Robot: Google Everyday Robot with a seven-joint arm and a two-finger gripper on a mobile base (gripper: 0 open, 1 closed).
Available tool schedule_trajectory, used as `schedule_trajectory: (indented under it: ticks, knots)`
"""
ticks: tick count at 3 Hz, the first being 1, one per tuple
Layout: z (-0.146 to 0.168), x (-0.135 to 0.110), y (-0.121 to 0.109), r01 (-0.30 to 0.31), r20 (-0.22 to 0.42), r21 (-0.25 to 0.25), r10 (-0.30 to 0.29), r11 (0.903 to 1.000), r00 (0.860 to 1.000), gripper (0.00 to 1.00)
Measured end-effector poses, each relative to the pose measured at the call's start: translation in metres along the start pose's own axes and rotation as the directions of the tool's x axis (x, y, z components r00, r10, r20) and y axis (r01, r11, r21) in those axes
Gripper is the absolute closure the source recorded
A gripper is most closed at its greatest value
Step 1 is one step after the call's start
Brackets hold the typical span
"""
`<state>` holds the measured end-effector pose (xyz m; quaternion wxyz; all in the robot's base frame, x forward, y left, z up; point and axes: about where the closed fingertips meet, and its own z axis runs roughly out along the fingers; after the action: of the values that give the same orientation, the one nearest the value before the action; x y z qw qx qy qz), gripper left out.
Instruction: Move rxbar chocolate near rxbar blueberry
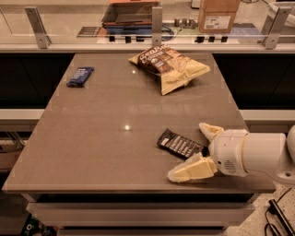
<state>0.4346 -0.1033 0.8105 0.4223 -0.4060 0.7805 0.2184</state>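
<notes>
The rxbar chocolate [180, 144], a flat black wrapper with white lettering, lies on the brown table [101, 138] right of the middle, near the front. The rxbar blueberry [80, 76], a small dark blue wrapper, lies at the table's far left. My gripper [192, 150] comes in from the right on a white arm. It is open, with one cream finger [209, 130] behind the bar's right end and the other finger [191, 169] in front of it. The fingers straddle the right end of the bar without closing on it.
A tan-and-brown chip bag [168, 64] lies at the table's far middle. A counter with metal posts [156, 20], a dark tray [131, 14] and a cardboard box [217, 13] runs behind the table. The table's front edge is just below the gripper.
</notes>
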Motion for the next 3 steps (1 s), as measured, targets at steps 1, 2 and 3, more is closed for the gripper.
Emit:
schedule_trajectory:
  ticks: [1,2,3]
  knots:
    - [0.0,-0.0018,0.0012,0.005,-0.001,-0.001,-0.005,1.0,1.0,0.2]
    - [-0.0002,-0.0036,0.0024,0.01,-0.002,0.0,-0.01,1.0,1.0,0.43]
    - [-0.0004,-0.0055,0.0035,0.014,-0.002,0.0,-0.014,0.9999,1.0,0.66]
